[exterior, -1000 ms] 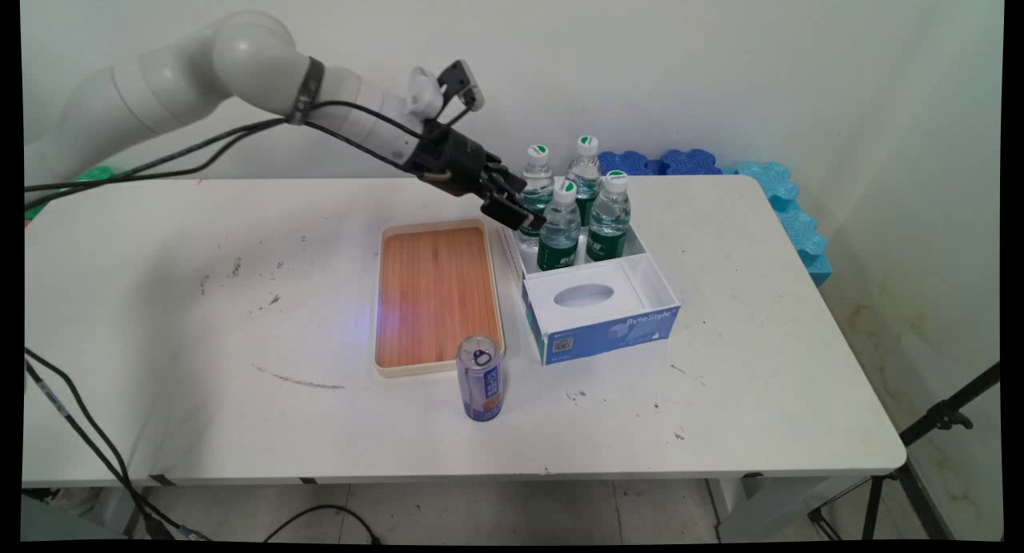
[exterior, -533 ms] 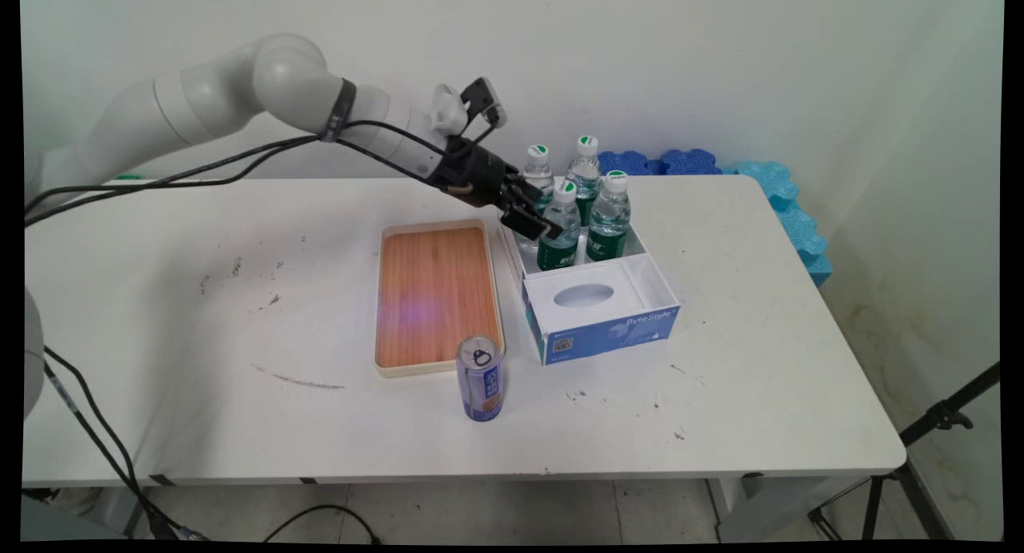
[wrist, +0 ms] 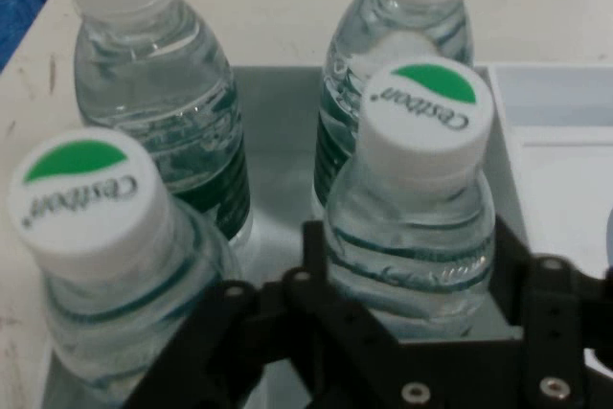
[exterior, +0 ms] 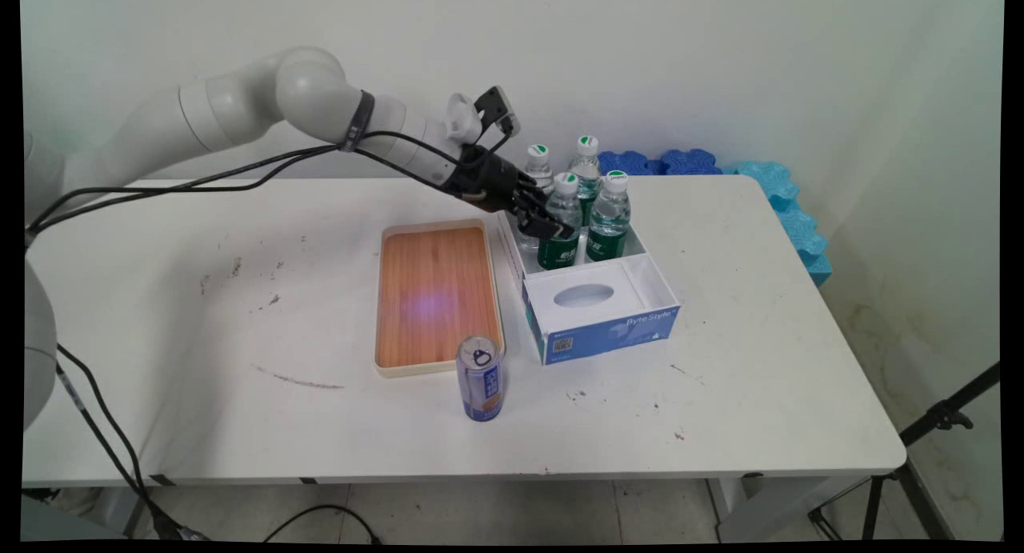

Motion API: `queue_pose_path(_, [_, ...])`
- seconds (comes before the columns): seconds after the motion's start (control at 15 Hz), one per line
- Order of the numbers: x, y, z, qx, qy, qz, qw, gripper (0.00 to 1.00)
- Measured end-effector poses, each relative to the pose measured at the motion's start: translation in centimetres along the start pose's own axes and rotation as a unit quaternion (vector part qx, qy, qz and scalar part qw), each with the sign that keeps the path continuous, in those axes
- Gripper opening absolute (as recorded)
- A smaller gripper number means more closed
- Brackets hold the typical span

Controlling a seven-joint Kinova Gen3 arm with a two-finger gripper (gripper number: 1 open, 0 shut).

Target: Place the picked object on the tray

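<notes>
Overhead, the gripper [exterior: 554, 226] is seen at the front-left bottle [exterior: 561, 223] of four standing in the far compartment of the box [exterior: 600, 317]. A tray [exterior: 436, 295] lies just left of the box, with a can [exterior: 481, 378] near it. Closer, the bottle [wrist: 417, 208] is flanked by the fingers [wrist: 505, 265], jaws parted around it; whether it is gripped cannot be told.
</notes>
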Motion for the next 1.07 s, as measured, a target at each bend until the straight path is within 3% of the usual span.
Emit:
queue_pose_path(0.6, [1.2,-0.5,-0.4,0.0,0.015,0.01,0.9998,0.0])
queue_pose_path(1.07, [3.5,-0.1,-8.2,-0.025,0.034,0.027,0.9987,0.0])
